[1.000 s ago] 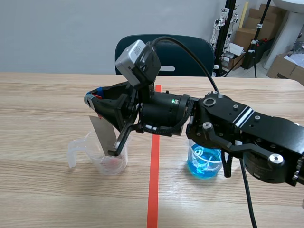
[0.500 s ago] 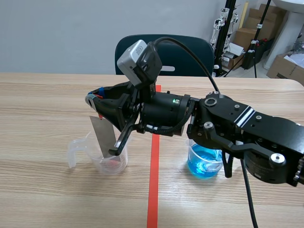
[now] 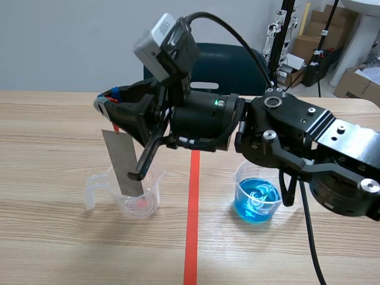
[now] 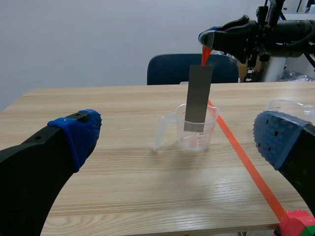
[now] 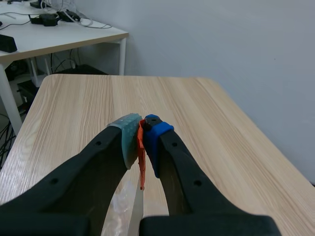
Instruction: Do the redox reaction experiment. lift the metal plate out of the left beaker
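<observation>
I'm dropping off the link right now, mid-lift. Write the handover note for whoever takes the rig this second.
Right gripper: jaws shut on the orange tab atop the metal plate; the arm reaches across to the left beaker.
Left gripper: jaws open, holding nothing; the left beaker stands ahead of it.
The plate hangs near upright, its lower end below the left beaker's rim. The beaker of blue liquid stands across the tape line.
Done: plate gripped and partly raised.
Left: lift until its lower end clears the rim.

The metal plate (image 3: 122, 160) ends blurred behind the left beaker (image 3: 148, 200) wall, possibly below its rim.
</observation>
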`<act>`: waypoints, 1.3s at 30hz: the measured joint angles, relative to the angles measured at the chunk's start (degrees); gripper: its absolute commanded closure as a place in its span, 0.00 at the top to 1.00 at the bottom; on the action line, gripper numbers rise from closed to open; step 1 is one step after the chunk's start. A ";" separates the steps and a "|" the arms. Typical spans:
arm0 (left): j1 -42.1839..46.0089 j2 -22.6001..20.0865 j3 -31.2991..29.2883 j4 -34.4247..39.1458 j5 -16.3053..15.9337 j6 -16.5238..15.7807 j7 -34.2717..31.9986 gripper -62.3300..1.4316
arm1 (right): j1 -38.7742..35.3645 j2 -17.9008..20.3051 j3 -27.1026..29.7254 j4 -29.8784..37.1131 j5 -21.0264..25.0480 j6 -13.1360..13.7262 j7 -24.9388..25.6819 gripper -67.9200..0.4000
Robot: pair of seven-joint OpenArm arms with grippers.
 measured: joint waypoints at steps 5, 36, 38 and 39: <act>0.00 0.00 0.00 0.00 0.00 0.00 0.00 1.00 | 0.00 0.79 0.90 1.31 0.15 0.00 -0.87 0.01; 0.00 0.00 0.00 0.00 0.00 0.00 0.00 1.00 | 0.00 0.92 3.13 11.41 3.02 0.02 -9.44 0.01; 0.00 0.00 0.00 0.00 0.00 0.00 0.00 1.00 | 0.02 0.92 3.13 11.74 3.87 0.02 -9.99 0.01; 0.00 0.00 0.00 0.00 0.00 0.00 0.00 1.00 | 0.02 0.92 3.13 11.74 3.87 0.02 -10.12 0.01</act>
